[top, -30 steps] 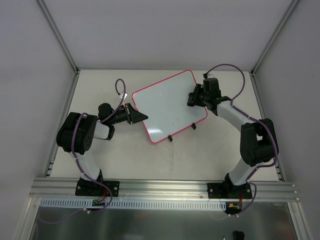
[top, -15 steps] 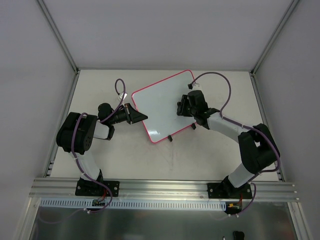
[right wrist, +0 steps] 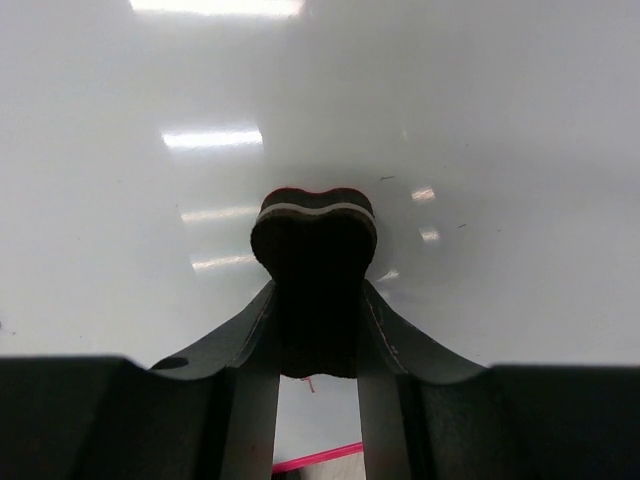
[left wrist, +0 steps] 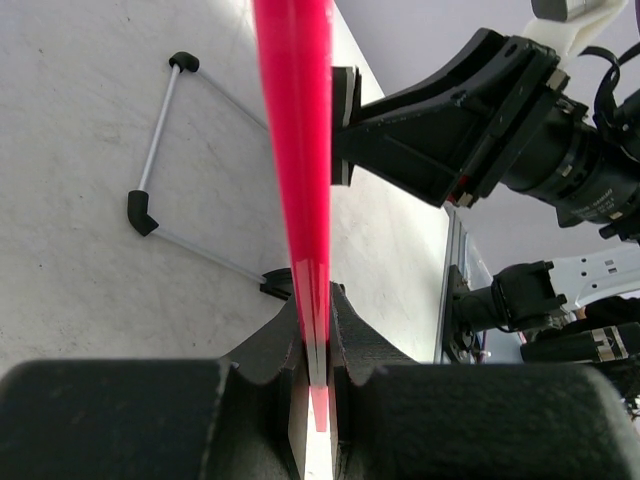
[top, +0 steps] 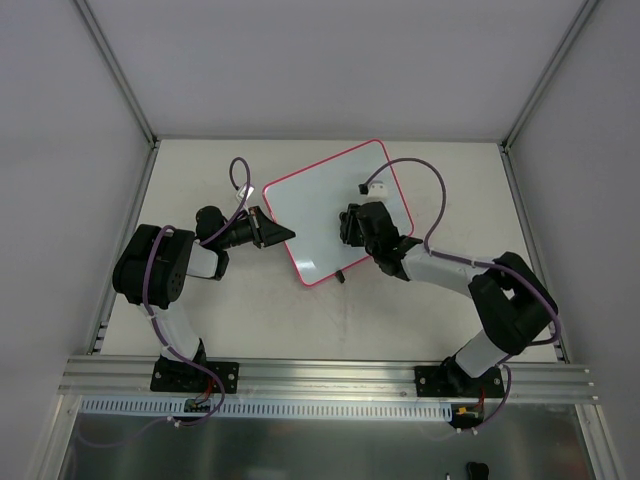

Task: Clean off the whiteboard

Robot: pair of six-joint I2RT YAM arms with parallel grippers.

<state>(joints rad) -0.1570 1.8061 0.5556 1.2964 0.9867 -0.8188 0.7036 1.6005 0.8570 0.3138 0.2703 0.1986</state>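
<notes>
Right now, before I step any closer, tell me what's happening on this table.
Two arms are working on the whiteboard. The left end effector is clamped on its pink-red edge, steadying it. The right end effector grips a small dark eraser and presses it against the white face near the middle of the board. The surface around the eraser looks nearly clean, with only a few tiny specks.
</notes>
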